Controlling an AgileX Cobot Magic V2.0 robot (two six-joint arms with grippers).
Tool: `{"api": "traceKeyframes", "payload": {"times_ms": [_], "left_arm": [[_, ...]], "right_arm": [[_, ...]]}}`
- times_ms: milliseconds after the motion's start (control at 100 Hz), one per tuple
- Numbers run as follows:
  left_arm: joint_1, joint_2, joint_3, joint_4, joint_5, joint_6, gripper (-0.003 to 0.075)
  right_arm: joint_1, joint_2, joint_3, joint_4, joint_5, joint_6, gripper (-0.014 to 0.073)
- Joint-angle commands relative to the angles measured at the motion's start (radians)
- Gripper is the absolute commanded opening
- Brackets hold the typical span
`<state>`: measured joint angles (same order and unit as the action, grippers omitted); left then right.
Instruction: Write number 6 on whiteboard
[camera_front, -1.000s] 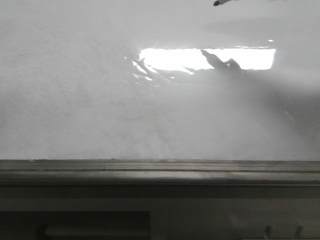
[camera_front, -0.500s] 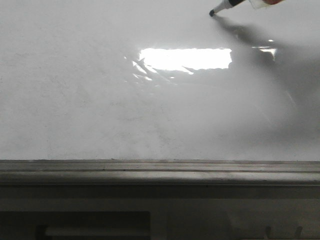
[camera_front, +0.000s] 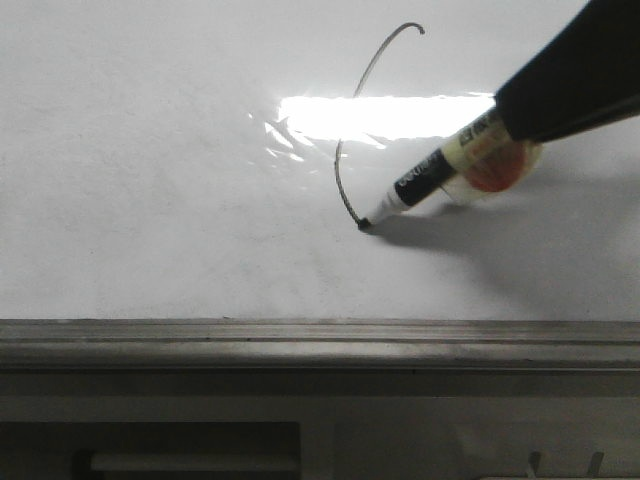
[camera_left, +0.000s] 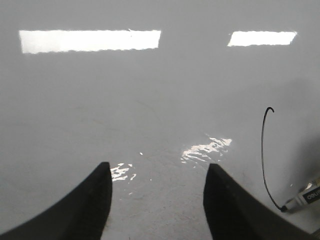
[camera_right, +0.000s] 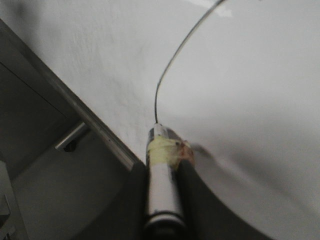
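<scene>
Now right pincer (gripping marker) draws number 6

A long bright rectangle of light glares in the upper middle of the front view, mirrored on the glossy whiteboard, with rippled glints at its lower left. In the left wrist view two such light patches show: a wide one at upper left and a shorter one at upper right. Across the lower front view runs a grey metal rail. Below it sits a pale panel with a dark recess at lower left. The room beyond is not visible.
</scene>
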<state>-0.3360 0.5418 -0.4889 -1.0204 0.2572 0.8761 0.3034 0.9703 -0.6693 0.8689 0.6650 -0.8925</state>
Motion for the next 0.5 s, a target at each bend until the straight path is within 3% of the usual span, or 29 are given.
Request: {"api": "traceKeyframes", "payload": {"times_ms": [0, 250, 490], "left_arm": [[0.001, 0.001, -0.029, -0.024, -0.046, -0.006, 0.0368], [0.001, 0.001, -0.029, -0.026, -0.046, -0.006, 0.0368], [0.001, 0.001, -0.029, -0.038, -0.046, -0.006, 0.0368]], "right_arm": [[-0.007, -0.042, -0.021, -0.133, -0.101, 0.070, -0.0053], [-0.007, -0.122, -0.021, -0.061, -0.286, 0.100, -0.0053], [-0.007, -0.037, -0.023, 0.233, -0.199, -0.143, -0.0053]]}}
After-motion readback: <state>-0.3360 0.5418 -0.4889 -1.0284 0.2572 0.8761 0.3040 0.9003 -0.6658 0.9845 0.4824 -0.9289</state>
